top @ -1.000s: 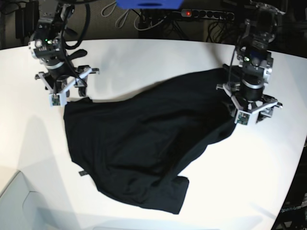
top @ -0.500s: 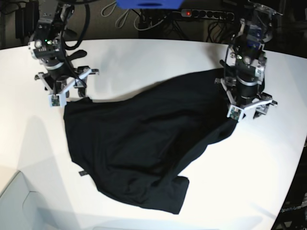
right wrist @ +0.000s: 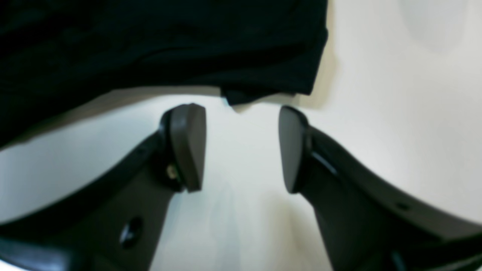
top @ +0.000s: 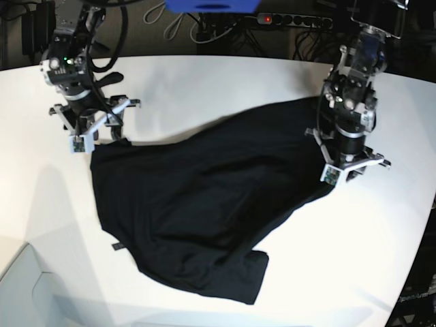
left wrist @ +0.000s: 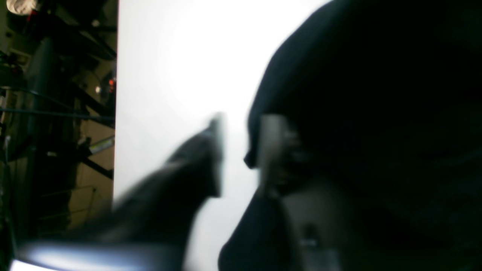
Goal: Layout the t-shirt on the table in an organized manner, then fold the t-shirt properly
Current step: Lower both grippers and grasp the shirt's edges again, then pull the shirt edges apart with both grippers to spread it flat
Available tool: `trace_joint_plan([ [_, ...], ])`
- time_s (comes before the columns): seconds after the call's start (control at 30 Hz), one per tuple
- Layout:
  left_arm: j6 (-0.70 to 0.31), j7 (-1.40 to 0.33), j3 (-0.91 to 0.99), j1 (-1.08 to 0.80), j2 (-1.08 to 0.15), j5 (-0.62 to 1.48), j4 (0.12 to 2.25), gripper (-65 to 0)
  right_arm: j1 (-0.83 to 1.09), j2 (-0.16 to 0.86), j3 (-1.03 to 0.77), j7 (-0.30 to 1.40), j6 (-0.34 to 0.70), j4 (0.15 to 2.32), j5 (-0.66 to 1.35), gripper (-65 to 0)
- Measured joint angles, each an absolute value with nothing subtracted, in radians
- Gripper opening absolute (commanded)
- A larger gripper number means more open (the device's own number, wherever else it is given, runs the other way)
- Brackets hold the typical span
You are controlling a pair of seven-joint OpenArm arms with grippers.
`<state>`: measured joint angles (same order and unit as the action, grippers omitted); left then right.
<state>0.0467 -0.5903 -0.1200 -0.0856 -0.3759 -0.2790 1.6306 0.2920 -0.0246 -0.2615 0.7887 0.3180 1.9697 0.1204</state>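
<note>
The black t-shirt (top: pixel 204 197) lies crumpled and spread slantwise across the white table (top: pixel 204 88), with a small tag (top: pixel 116 246) at its lower left edge. My left gripper (top: pixel 340 174) is down at the shirt's right edge. In the left wrist view its blurred fingers (left wrist: pixel 214 150) stand close together, leaving a narrow gap, and one of them lies against the t-shirt (left wrist: pixel 376 113). My right gripper (top: pixel 99 129) hovers at the shirt's upper left corner. In the right wrist view it (right wrist: pixel 241 146) is open and empty, with the corner of the t-shirt (right wrist: pixel 263 90) just beyond its tips.
A power strip (top: pixel 293 20) with a red light, cables and a blue object (top: pixel 211 5) sit behind the table's far edge. The table's curved edge (top: pixel 415 259) runs down the right. A pale box corner (top: pixel 27 286) shows at the lower left.
My left gripper has shifted left and down onto the shirt's right edge, and its jaws have drawn much closer together. The right arm has not moved.
</note>
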Motion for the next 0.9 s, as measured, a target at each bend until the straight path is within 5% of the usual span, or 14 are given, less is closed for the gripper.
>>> trace_joint_plan([
  [0.5,0.045,-0.596,-0.011,0.037,-0.296,-0.281,1.65,-64.8,0.2,-0.019,-0.072,0.79,0.318,1.963,0.123,-33.6],
  [0.9,0.045,-0.595,-0.013,0.211,-0.297,-0.278,1.465,-64.8,-0.105,0.01,-0.036,0.775,0.317,1.417,0.121,-33.7],
])
